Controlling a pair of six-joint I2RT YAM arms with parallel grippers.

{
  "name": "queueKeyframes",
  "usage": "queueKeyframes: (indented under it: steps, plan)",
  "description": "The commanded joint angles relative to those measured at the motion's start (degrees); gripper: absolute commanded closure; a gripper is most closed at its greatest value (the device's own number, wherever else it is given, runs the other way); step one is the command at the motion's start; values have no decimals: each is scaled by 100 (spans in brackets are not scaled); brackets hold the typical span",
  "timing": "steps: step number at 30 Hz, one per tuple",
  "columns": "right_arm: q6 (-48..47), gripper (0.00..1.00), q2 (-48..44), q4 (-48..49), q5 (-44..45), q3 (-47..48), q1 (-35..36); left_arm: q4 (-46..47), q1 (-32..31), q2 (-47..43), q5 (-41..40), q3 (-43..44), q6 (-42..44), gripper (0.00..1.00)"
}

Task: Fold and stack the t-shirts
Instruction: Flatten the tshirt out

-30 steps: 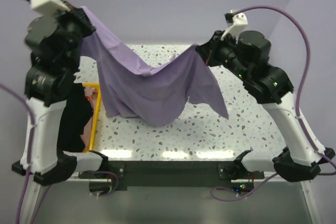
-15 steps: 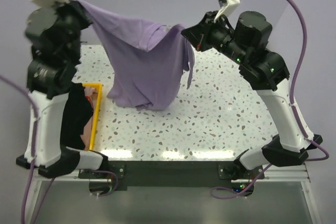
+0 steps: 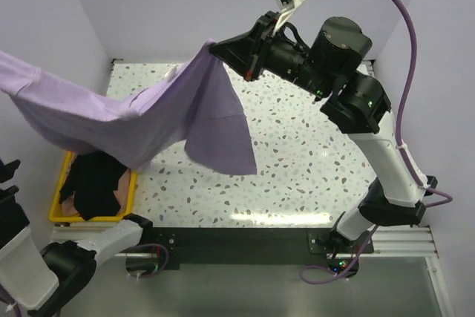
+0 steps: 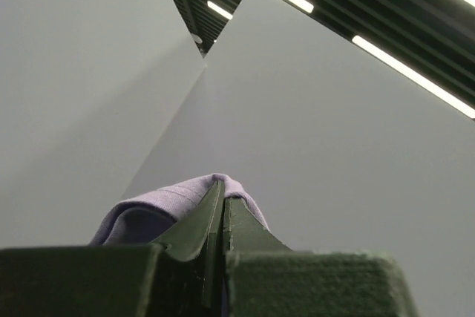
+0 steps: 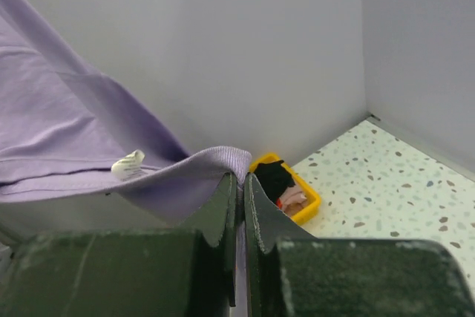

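- Left pincer [image 4: 223, 192], out past ten o'clock: clamped tight on one edge of the lavender t-shirt [image 3: 148, 120].
- Eight o'clock: black t-shirt [image 3: 93, 183] heaped in the yellow crate [image 3: 82, 220].
- The lavender one hangs stretched above the bench [image 3: 319, 146].
- Twelve o'clock: right pincer [image 3: 217, 48] pinched shut on its other edge.
- By my reading, nothing is folded or stacked yet.
- White tag [image 5: 128, 162]: no readable writing.

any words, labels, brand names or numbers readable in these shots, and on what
No text can be read in any view.
White tag on the lavender t-shirt: too small and blurred to read.
Yellow crate: no marking visible.
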Motion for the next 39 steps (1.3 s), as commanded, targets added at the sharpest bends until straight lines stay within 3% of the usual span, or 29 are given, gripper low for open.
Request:
queueKeyframes:
  steps: [1,5,10,11,13,14,15,16,17,18,20,22,24,25,28,32,33,36,39]
  plan:
    - [-365,100,156,-38,790,421,-2,404,-74,831,68,-149,421,100]
    - [-823,100,192,-242,1855,-147,-386,641,-74,1585,410,-447,316,100]
    - [-42,100,-299,625,1496,-3248,-2211,1011,-47,2675,1217,-1309,-499,100]
    - [124,100,-274,732,1356,-3687,-2521,1002,-47,3270,1403,-1301,-624,100]
    - [704,100,-65,1013,866,-4778,-3137,880,-47,4001,1763,-986,-1061,100]
    - [1080,100,50,1102,749,-5077,-3723,783,-56,4875,2069,-741,-1195,100]
    - [1171,100,190,1250,444,-5568,-3981,521,-56,5371,2299,-16,-1344,100]
    - [1233,100,331,1435,275,-5738,-4210,319,-56,5889,2501,505,-1589,100]
    - [1303,100,620,1410,195,-5835,-4569,117,-65,6956,2790,1075,-1670,100]
    - [1321,100,736,1428,151,-6010,-4712,-129,-65,7419,2985,2021,-1784,100]
    - [1505,100,955,1664,-198,-6248,-5142,-36,-3,7976,3206,2102,-2162,97]
    - [1593,100,1027,1735,-280,-6460,-5388,815,119,7785,3477,874,-2538,89]
    - [1524,100,1044,1674,-176,-6478,-5513,897,172,7696,3654,476,-2663,64]
    - [1523,100,1027,1587,-122,-6487,-5539,810,199,7714,3759,492,-2620,42]
    - [1462,99,913,1525,-34,-6487,-5539,502,260,7513,3786,291,-2611,26]
    - [1365,61,667,1322,36,-6259,-5530,590,252,6216,3464,-1043,-2786,20]
    - [1357,56,579,1296,80,-6223,-5530,372,234,5959,3287,-1611,-2865,20]
    - [1251,47,193,1060,246,-6057,-5443,-190,42,4931,2444,-2911,-3269,25]
    - [1093,46,-203,848,615,-6126,-5084,-508,-196,3884,1573,-4422,-3673,39]
